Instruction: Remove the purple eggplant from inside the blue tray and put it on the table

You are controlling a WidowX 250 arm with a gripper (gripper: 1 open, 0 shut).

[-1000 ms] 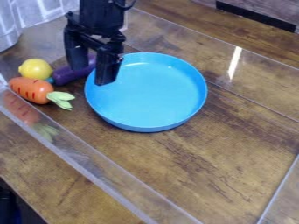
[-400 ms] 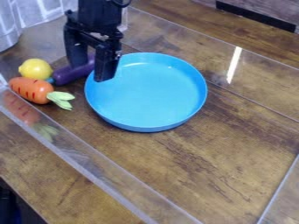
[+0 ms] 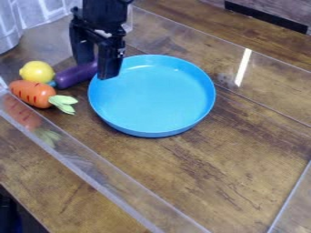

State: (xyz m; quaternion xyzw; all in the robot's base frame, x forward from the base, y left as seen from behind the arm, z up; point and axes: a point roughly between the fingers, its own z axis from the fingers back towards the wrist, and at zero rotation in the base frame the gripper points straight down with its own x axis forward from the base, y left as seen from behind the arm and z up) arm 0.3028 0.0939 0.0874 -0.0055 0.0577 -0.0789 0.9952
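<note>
- The black gripper point(image 3: 97, 75) is hovering over the upper left of the scene, its jaws standing open and holding nothing.
- The purple eggplant point(image 3: 75, 75) is lying on the table point(image 3: 219, 182), just left of the gripper in the view and outside the blue tray point(image 3: 152, 98).
- The tray is sitting just beside the gripper, on the right in the view.
- A yellow lemon point(image 3: 36, 71) and an orange carrot point(image 3: 40, 95) are resting farther left of the gripper.
- The brown wooden surface is shining, with a bright streak of light showing well apart from the gripper, right of the tray.
</note>
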